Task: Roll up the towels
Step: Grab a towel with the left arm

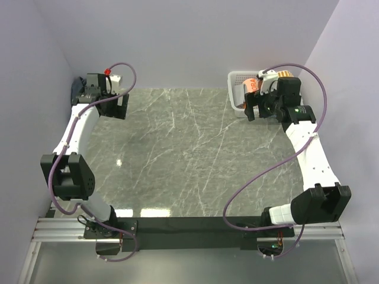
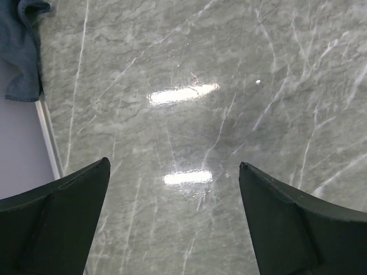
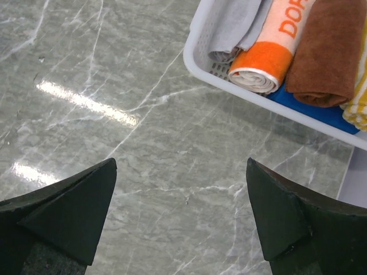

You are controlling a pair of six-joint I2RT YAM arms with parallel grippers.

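Left end effector (image 2: 173, 163) spread; towel (image 2: 22, 54) well apart.

The left arm (image 1: 76, 131) reaches forward along the left side, its elbow folded back near the base and its wrist far ahead. The left claw (image 2: 175, 166) points downward with both fingers spread wide and nothing between them. The right arm (image 1: 309, 151) mirrors it on the right side. The right claw (image 3: 180, 163) also stands wide apart, empty and tilted downward.
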